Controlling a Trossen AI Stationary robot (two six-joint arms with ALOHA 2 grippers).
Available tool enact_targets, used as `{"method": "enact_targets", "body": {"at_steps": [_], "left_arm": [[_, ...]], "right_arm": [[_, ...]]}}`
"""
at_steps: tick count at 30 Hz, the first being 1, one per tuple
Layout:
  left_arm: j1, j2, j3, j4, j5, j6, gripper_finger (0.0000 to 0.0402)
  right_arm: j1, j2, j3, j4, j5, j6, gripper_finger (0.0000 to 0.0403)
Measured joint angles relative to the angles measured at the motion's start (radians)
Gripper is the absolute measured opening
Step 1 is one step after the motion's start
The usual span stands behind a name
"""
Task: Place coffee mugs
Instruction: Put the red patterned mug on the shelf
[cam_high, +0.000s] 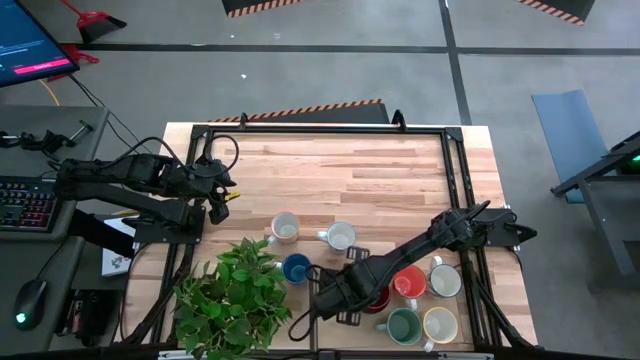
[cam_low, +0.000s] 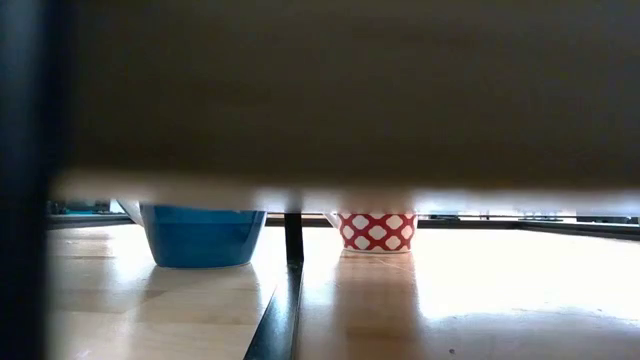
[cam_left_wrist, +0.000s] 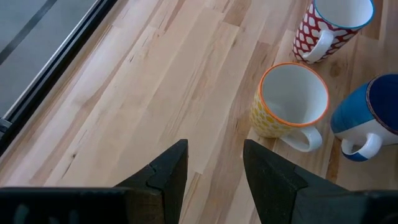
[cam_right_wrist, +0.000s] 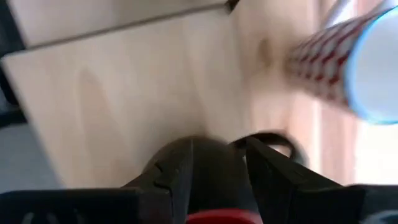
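Note:
My right gripper (cam_high: 362, 294) (cam_right_wrist: 217, 144) points down near the table's front edge, with a dark red mug (cam_high: 381, 300) beside its fingers. An orange mug (cam_high: 408, 283), a white mug (cam_high: 445, 280), a green mug (cam_high: 404, 325) and a cream mug (cam_high: 440, 323) stand upright close by on the right. A yellow mug (cam_left_wrist: 290, 99), a red-and-white patterned mug (cam_left_wrist: 328, 26) and a blue mug (cam_left_wrist: 367, 115) stand near the table's middle. My left gripper (cam_left_wrist: 214, 146) (cam_high: 222, 195) waits open above the left side and holds nothing. My right gripper has nothing between its two fingers, and the dark red mug is not held. The fingers come from above, pointing down. My arm hides the mug's base.
A leafy potted plant (cam_high: 232, 295) stands at the front left, close to the blue mug (cam_high: 296, 268). A black frame rail (cam_high: 455, 180) runs around the tabletop. Bare wood lies across the far half (cam_high: 350, 170). A dark blur covers the upper low view.

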Motion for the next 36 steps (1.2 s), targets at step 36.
{"method": "enact_targets", "body": {"at_steps": [36], "left_arm": [[0.000, 0.000, 0.000, -0.005, -0.001, 0.063, 0.0145]], "right_arm": [[-0.288, -0.426, -0.322, 0.001, 0.518, 0.125, 0.0128]]}}
